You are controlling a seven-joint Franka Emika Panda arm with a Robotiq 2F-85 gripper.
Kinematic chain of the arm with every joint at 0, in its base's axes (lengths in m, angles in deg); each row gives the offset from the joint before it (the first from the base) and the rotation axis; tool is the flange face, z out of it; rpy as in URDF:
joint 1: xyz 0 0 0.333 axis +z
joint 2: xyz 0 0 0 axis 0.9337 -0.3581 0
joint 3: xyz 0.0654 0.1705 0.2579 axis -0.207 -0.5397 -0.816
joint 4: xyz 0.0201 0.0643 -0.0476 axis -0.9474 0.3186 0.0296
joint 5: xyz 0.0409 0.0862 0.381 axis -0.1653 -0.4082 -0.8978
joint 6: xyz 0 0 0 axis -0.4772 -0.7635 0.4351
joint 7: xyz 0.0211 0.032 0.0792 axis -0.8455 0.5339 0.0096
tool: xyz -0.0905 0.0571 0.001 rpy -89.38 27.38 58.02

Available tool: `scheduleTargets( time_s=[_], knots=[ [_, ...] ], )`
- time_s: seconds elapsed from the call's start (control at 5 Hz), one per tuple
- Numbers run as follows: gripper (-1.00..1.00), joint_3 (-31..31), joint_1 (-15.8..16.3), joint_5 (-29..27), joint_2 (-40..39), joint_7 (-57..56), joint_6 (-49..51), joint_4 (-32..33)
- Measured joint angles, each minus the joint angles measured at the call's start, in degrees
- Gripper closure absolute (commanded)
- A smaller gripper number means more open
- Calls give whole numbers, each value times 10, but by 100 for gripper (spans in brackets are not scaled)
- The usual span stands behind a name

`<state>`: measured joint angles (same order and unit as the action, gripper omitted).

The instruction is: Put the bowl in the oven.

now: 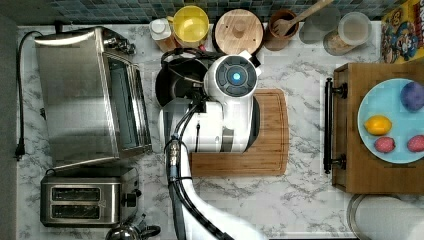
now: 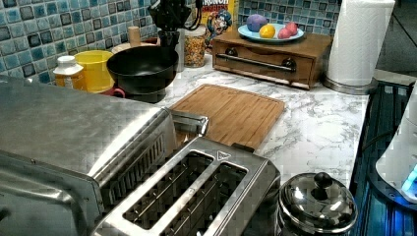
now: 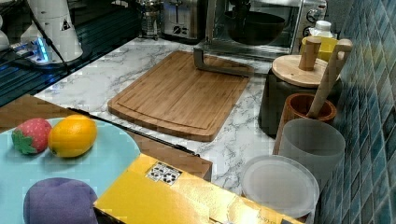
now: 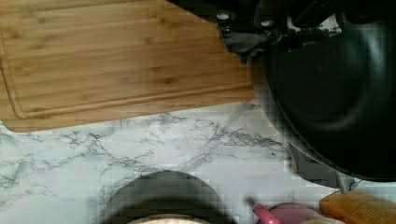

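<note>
Gripper clamped on far rim of the bowl, held above the counter, in the top view just right of the oven.

The bowl is glossy black, smooth inside and out. The oven is brushed stainless steel with a glass-windowed door, and the toaster beside it has the same brushed steel skin. The table looks like polished white marble with grey veins. The cutting board is smooth, pale, striped wood, matt. A polished metal lid with a black knob shines like a mirror. The yellow cup looks like smooth plastic. The backsplash is glossy blue mosaic tile.
</note>
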<state>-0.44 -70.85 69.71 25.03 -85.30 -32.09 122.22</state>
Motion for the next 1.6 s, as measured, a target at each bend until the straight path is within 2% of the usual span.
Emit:
scheduleTargets(
  time_s=[0.2, 0.6, 0.8, 1.0, 1.4, 1.6],
  knots=[
    [100, -28, -10, 52, -15, 1, 2, -11],
    [100, -62, 7, 55, -78, -1, 1, -44],
    [100, -88, 7, 7, -94, -16, 2, -48],
    [100, -112, 6, -15, -100, -19, -5, -48],
    [100, -125, 15, -23, -108, -20, -26, -56],
    [100, -131, 13, -67, -134, -21, -26, -79]
  ],
)
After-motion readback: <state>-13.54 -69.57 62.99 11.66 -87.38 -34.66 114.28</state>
